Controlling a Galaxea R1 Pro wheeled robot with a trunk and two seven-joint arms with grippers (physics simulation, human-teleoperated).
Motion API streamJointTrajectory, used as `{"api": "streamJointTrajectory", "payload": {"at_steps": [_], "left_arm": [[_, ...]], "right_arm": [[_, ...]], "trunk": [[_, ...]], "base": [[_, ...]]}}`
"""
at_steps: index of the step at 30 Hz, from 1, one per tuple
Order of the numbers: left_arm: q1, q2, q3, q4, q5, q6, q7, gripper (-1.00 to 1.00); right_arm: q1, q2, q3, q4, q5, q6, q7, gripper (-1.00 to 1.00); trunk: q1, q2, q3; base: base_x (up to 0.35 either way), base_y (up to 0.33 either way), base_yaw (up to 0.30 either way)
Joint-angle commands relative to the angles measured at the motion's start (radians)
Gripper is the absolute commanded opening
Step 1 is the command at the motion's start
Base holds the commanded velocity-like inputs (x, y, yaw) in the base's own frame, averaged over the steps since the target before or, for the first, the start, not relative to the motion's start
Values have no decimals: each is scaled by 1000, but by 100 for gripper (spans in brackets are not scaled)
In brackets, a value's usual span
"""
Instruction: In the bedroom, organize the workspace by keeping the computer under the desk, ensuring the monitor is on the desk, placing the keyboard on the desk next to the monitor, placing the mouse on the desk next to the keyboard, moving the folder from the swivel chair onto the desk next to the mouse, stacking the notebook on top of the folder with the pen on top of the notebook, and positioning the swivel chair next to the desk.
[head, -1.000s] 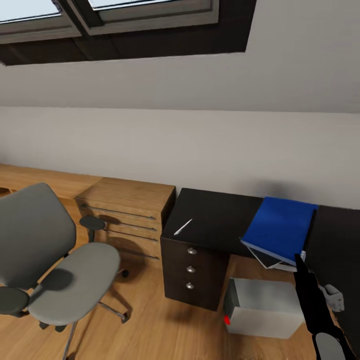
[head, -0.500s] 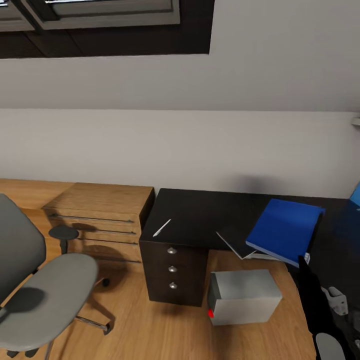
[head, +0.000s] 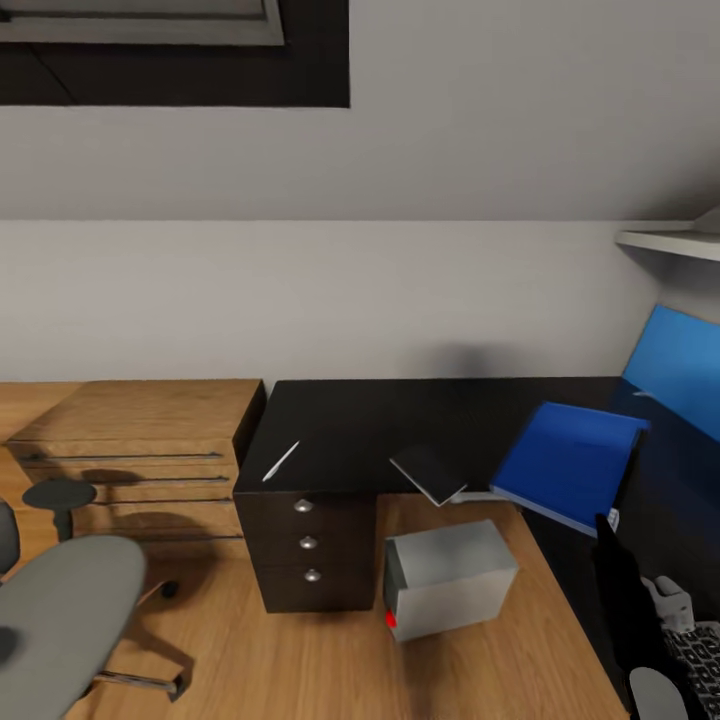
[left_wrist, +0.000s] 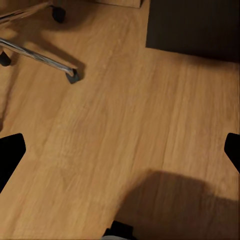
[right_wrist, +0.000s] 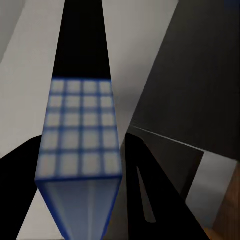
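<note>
Swinging rightward, the head camera has pushed the grey swivel chair (head: 60, 610) toward the edge, while the right gripper (right_wrist: 82, 165) stays clamped on the blue flat folder (head: 570, 462) above the black desk (head: 380, 425). Left gripper (left_wrist: 120, 150) hangs wide open, holding nothing. Lowered carelessly, the folder could knock the dark notebook (head: 432, 472) off the edge.

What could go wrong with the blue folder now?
1. The right pincer seems to grip the folder by one edge only, so it might tip or slip out.
2. The notebook pokes past the front edge of the desk, right beside the folder. A bump could knock it to the floor.
3. The pen lies loose near the desk's edge and might roll off if the desk is jolted.
</note>
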Motion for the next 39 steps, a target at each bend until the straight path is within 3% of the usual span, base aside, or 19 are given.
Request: {"api": "streamJointTrajectory", "payload": {"at_steps": [1,9,12,16,18,20,22,23,24,25,27,28,29,31,33,37,39], "left_arm": [[0,0,-6,0,7,-3,3,100],[0,-4,-6,0,6,-11,5,100],[0,-29,-9,-22,6,-31,7,100],[0,-49,-13,-110,2,-41,10,100],[0,-65,-22,-202,-15,-8,12,100],[1,-80,-26,-288,-32,71,14,100],[1,-89,-27,-406,-43,198,18,100],[1,-95,-28,-547,-49,360,26,100],[2,-96,-28,-595,-49,418,31,100],[3,-98,-29,-774,-49,661,54,100],[4,-99,-29,-907,-46,842,67,100],[4,-100,-29,-950,-45,901,70,100],[4,-101,-30,-967,-44,922,71,100],[4,-108,-37,-1029,-42,985,74,100],[4,-119,-74,-1071,-42,1022,75,100],[4,-126,-142,-1115,-41,1074,76,100],[4,-127,-155,-1111,-41,1081,77,100]], "right_arm": [[-1,1,-2,0,-11,2,5,-100],[-1,6,0,-3,-12,-16,8,-100],[-1,8,2,-5,-13,-27,10,-100],[-1,8,3,-5,-16,-34,11,-100],[-1,9,5,-3,-20,-35,9,-100],[-1,8,7,-1,-20,-35,7,-100],[-1,7,10,0,-21,-34,4,-100],[-2,5,16,0,-21,-33,-12,-100],[-3,4,18,0,-21,-33,-23,-100],[-16,-3,21,1,-20,-31,-96,-100],[-74,-23,23,17,-20,-30,-189,-100],[-123,-36,23,46,-19,-31,-233,-100],[-150,-42,23,67,-19,-33,-251,-100],[-290,-70,21,230,-17,-37,-298,-100],[-376,-95,19,345,-18,-48,-310,-100],[-428,-106,22,415,-19,-92,-307,-100],[-434,-104,22,424,-20,-104,-286,-100]], "trunk": [[0,-1,-1],[0,-1,-1],[0,-1,-1],[0,-1,-1],[0,-1,-1],[0,-1,-1],[0,-1,-1],[0,-1,-1],[0,-1,-1],[0,-1,-1],[0,-1,-1],[0,-1,-1],[0,-1,-1],[0,-1,-1],[0,-1,-1],[0,-1,-1],[0,-1,-1]], "base": [[0,0,-290],[0,0,-287],[0,0,-148],[0,0,-41],[0,0,-11],[0,0,-6],[0,0,-3],[0,0,-1],[0,0,-1],[0,0,0],[0,0,0],[0,0,0],[0,0,0],[0,0,0],[0,0,0],[0,0,0],[0,0,0]]}}
